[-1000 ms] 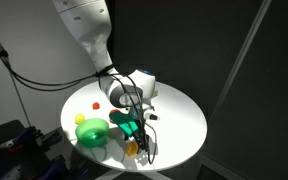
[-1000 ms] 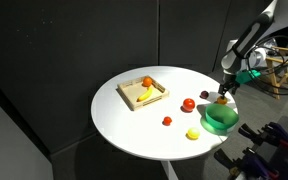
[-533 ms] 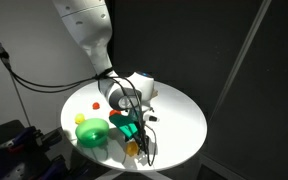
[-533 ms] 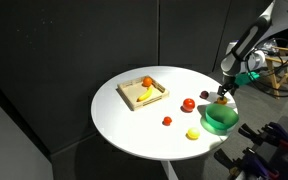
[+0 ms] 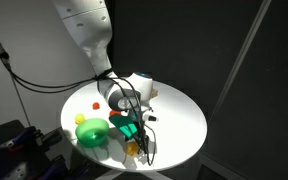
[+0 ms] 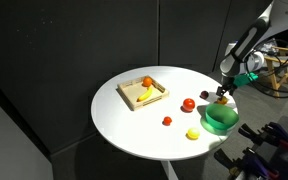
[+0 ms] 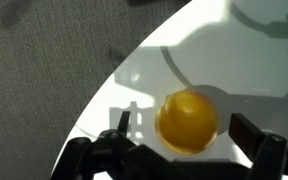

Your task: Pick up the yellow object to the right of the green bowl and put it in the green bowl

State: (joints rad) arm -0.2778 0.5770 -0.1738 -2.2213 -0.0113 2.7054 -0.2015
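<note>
The yellow object (image 7: 188,120) is a small rounded orange-tinged lump on the white table. In the wrist view it lies between my gripper's (image 7: 185,134) two fingers, with a gap on each side. The gripper is open and low over it. In an exterior view the gripper (image 5: 133,136) hangs just above the yellow object (image 5: 132,149), beside the green bowl (image 5: 92,134). In the other exterior view the gripper (image 6: 224,94) is at the far rim of the green bowl (image 6: 220,120), and the yellow object is in plain sight just below it.
A pale yellow-green ball (image 6: 193,133) lies near the bowl. Two red pieces (image 6: 188,104) (image 6: 167,121) lie mid-table. A square wooden tray (image 6: 125,96) holds a long yellow piece and an orange one. The table edge (image 7: 104,95) is close to the yellow object.
</note>
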